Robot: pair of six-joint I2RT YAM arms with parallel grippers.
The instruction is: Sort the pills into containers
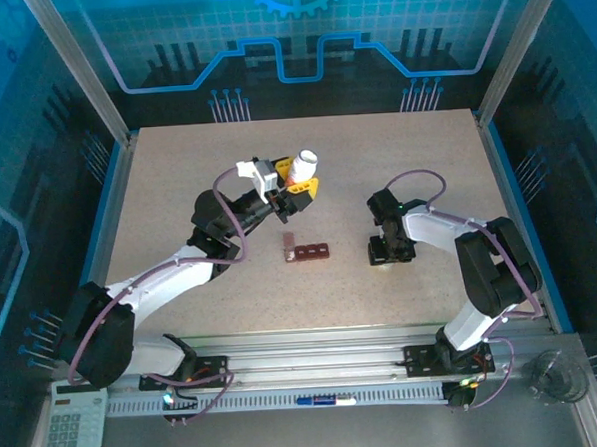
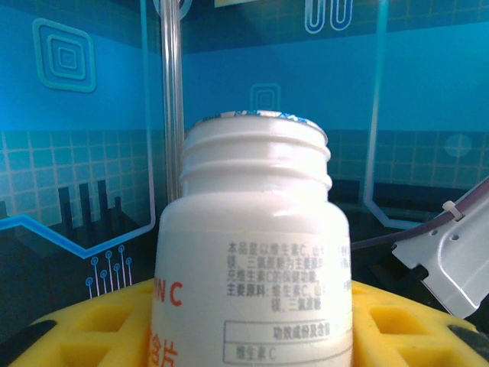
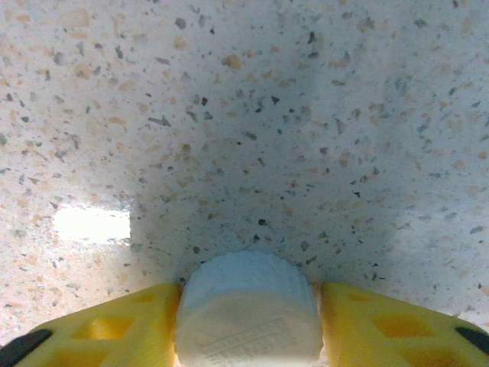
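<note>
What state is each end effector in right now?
The left end effector is closed on the bottle.
The right end effector is closing on the cap.

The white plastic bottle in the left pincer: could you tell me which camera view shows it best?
Left wrist view: the white plastic bottle is close, threaded neck and printed label clear. Top external view shows it small, in the left pincer.

overhead above table point(image 1: 177, 190); wrist cameras close-up
</note>
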